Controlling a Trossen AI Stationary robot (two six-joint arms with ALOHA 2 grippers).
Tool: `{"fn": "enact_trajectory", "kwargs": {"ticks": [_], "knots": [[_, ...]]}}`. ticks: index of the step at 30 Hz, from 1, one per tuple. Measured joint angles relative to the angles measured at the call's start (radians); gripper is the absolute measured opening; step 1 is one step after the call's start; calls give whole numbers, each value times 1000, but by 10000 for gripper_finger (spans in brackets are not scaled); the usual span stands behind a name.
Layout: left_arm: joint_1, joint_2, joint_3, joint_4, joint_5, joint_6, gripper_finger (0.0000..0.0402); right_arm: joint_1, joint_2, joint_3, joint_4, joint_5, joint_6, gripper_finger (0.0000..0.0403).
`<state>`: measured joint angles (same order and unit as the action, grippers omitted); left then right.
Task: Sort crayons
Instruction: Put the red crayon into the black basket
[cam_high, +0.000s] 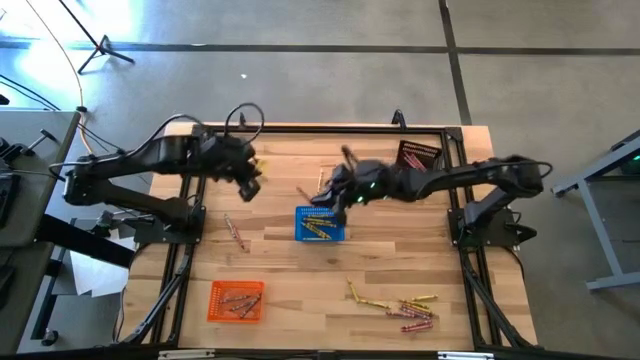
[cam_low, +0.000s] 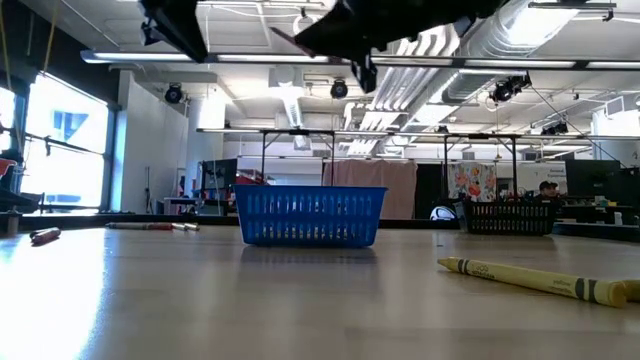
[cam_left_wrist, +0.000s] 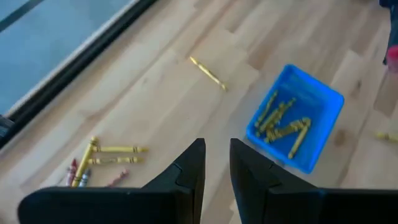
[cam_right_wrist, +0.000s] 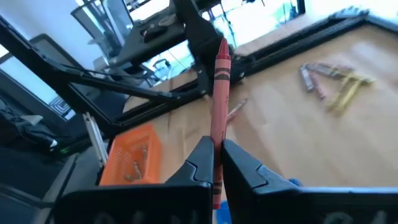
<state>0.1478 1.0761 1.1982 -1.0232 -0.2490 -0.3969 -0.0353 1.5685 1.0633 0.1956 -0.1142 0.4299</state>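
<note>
**Crayon sorting is partly done, with more still to be picked up**

A red crayon is being gripped in the right hand, with its fingers closed on it and the crayon sticking straight out. This hand is being held up in the air just beside the blue basket, near the middle of the tabletop.

Yellow crayons are already lying in the blue basket. Some grey crayons are lying in the orange basket. A dark basket is standing at the far edge, and red crayons can be seen inside.

Plenty is still being left out. A mixed pile of crayons is lying on the tabletop near the front right. One loose crayon is lying to the left of the blue basket.

The left hand is being held above the tabletop, empty, with its fingers a little apart.
</note>
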Motion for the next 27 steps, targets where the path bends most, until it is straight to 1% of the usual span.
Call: {"fn": "enact_trajectory", "kwargs": {"ticks": [4,7,9,11,14,17,19,20,23,27], "knots": [[-56,-69,-68,-2,-27,1,60,84,128,118,5,82,15,3],[-83,-107,-105,2,-31,-19,60,127,245,246,4,85,7,3],[-98,-133,-128,-3,-32,-35,60,150,328,341,0,69,-17,4],[-110,-152,-138,-3,-33,-46,60,164,406,445,-40,35,-27,4],[-126,-170,-139,-6,-39,-47,60,178,521,594,-113,-32,-27,4],[-134,-187,-139,-3,-58,-46,60,181,624,720,-165,-125,-26,4],[-136,-196,-139,-3,-66,-46,60,181,671,793,-192,-183,-29,4],[-136,-200,-139,-3,-68,-47,60,181,686,826,-208,-194,-37,4],[-136,-212,-139,-3,-70,-56,60,186,700,886,-289,-179,-64,4],[-136,-224,-139,-5,-70,-64,60,193,702,914,-355,-151,-95,4]]}}
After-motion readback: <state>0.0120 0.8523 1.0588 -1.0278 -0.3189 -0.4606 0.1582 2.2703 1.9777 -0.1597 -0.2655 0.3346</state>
